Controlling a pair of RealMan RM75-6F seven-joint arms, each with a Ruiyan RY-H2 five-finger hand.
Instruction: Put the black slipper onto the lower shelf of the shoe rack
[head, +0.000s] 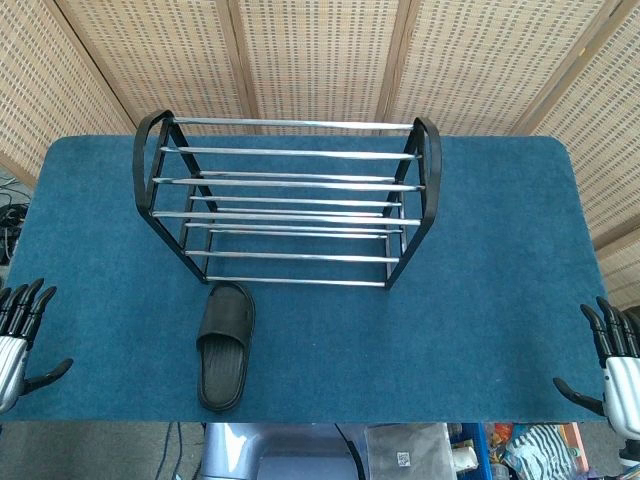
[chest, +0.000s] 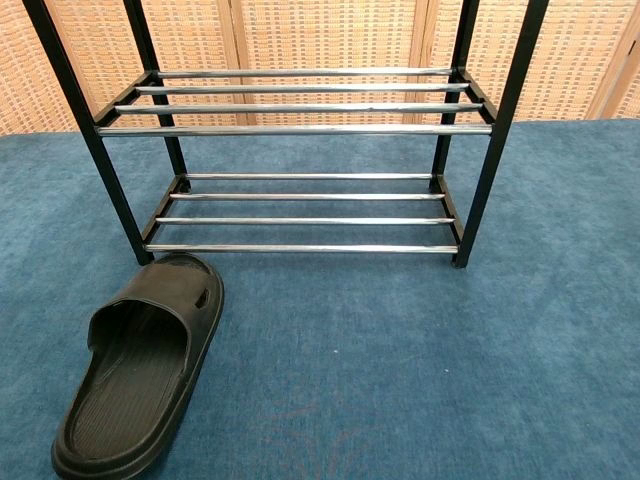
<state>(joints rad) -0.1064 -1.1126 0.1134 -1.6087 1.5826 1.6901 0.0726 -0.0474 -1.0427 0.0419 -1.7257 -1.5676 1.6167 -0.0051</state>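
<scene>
A black slipper (head: 225, 343) lies flat on the blue table, toe toward the shoe rack (head: 290, 200), just in front of the rack's left end. From the chest camera the slipper (chest: 140, 365) fills the lower left, its toe almost touching the rack's front left leg. The rack's lower shelf (chest: 305, 212) is made of chrome bars and holds nothing. My left hand (head: 18, 340) hangs at the table's left front edge, fingers spread, holding nothing. My right hand (head: 612, 365) sits at the right front edge, also spread and holding nothing. Neither hand shows in the chest view.
The blue felt table (head: 500, 280) spreads wide to the right of the slipper. Woven screen panels (head: 320, 50) stand behind the rack. The rack's upper shelf (chest: 300, 100) is bare too. Clutter lies on the floor below the table's front edge.
</scene>
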